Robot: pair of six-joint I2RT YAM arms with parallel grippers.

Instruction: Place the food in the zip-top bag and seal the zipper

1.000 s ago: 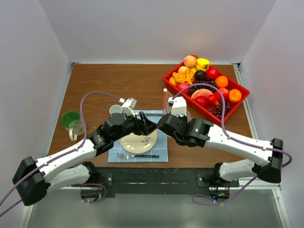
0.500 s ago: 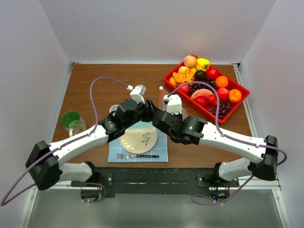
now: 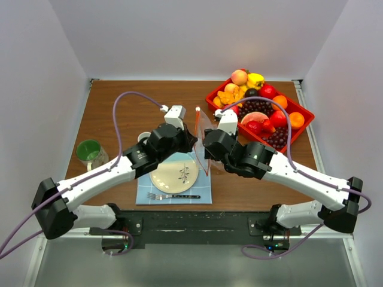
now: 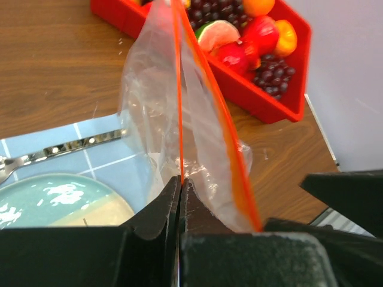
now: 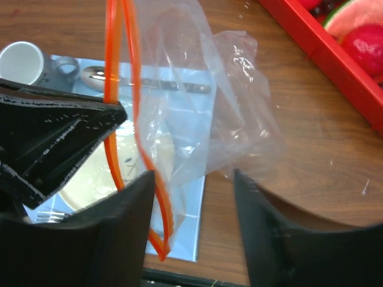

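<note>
Clear crinkly zip-top bag (image 5: 239, 113); orange-red zipper (image 4: 179, 89) parted, mouth open.

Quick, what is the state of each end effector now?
Left end effector: closed, holding the bag by its zipper.
Right end effector: open, gripping nothing.

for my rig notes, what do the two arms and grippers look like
Both the left arm and right arm have white links, black joint housings and a looping lilac cable. The left gripper and right gripper have black wedge-shaped fingers.
</note>
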